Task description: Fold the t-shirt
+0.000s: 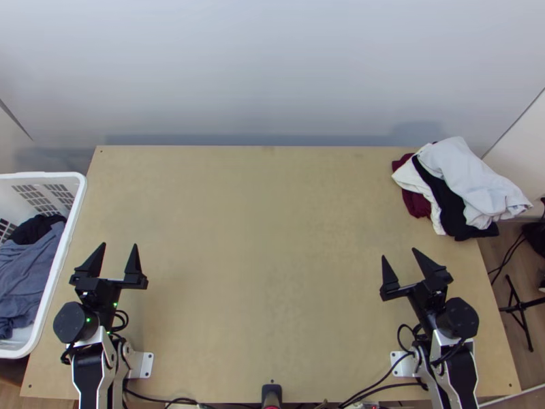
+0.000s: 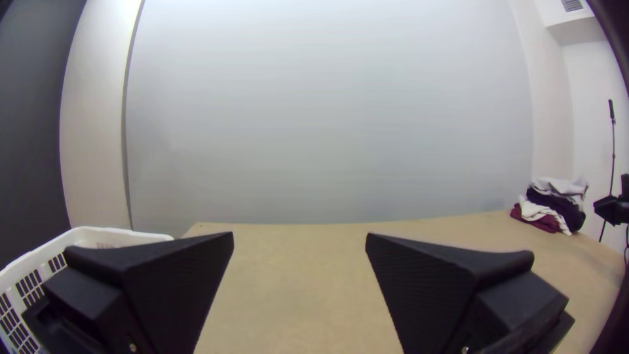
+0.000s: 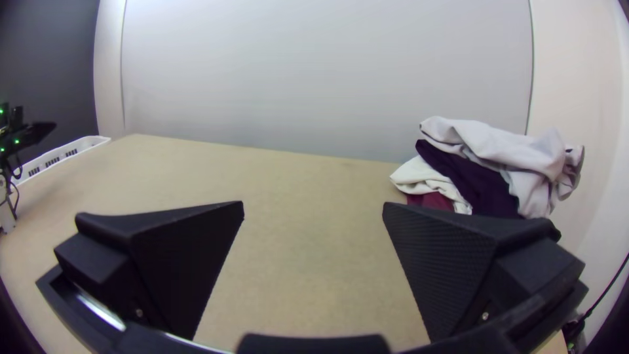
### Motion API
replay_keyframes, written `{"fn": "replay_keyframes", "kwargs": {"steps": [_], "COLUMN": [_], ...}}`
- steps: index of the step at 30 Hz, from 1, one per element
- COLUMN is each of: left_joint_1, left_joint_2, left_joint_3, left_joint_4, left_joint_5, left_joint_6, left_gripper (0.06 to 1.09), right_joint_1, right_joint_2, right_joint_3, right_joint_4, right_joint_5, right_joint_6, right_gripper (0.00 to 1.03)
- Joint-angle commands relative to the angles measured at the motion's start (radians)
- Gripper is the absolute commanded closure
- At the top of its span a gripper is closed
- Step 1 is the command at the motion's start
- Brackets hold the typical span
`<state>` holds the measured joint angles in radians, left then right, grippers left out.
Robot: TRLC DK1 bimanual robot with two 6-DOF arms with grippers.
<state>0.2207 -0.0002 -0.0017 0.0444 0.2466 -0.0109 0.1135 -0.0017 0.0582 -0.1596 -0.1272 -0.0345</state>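
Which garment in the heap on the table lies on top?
The pale grey one, bunched over the black one, the white one and the dark red one.

White basket (image 1: 48,175) beside the table (image 1: 272,238), clothes (image 1: 471,177) heaped at its far right.

Which garment is the t-shirt cannot be told. At the table's (image 1: 259,238) far right corner, a loose, rumpled stack holds a maroon cloth (image 1: 417,203) lowest, then a cream one (image 1: 410,179), a dark one (image 1: 452,213) and a pale grey one (image 1: 466,170) topmost; a blue-grey cloth (image 1: 26,276) and a black one (image 1: 34,230) lie bunched in the left basket (image 1: 41,175).
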Motion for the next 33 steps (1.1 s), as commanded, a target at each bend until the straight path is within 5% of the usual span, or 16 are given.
{"fn": "replay_keyframes", "kwargs": {"steps": [1, 15, 23, 26, 33], "left_joint_1": [0.0, 0.002, -0.009, -0.015, -0.064], "left_joint_2": [0.0, 0.0, -0.001, -0.001, 0.0], "left_joint_3": [0.0, 0.0, -0.001, 0.0, 0.002], "left_joint_4": [0.002, 0.0, 0.008, 0.003, 0.009], "left_joint_5": [0.0, 0.0, -0.007, -0.02, -0.018], "left_joint_6": [0.0, 0.0, -0.089, -0.259, -0.258], "left_gripper": [0.1, 0.1, 0.1, 0.1, 0.1], "right_joint_1": [0.0, 0.0, 0.009, 0.041, 0.026], "right_joint_2": [0.0, 0.0, 0.0, 0.0, -0.001], "right_joint_3": [0.0, 0.0, 0.0, 0.0, 0.002], "right_joint_4": [0.0, 0.0, 0.0, 0.0, -0.004], "right_joint_5": [0.0, 0.0, 0.0, 0.0, 0.067], "right_joint_6": [0.002, 0.002, 0.025, 0.054, 0.051], "right_gripper": [0.04, 0.04, 0.04, 0.04, 0.04]}}
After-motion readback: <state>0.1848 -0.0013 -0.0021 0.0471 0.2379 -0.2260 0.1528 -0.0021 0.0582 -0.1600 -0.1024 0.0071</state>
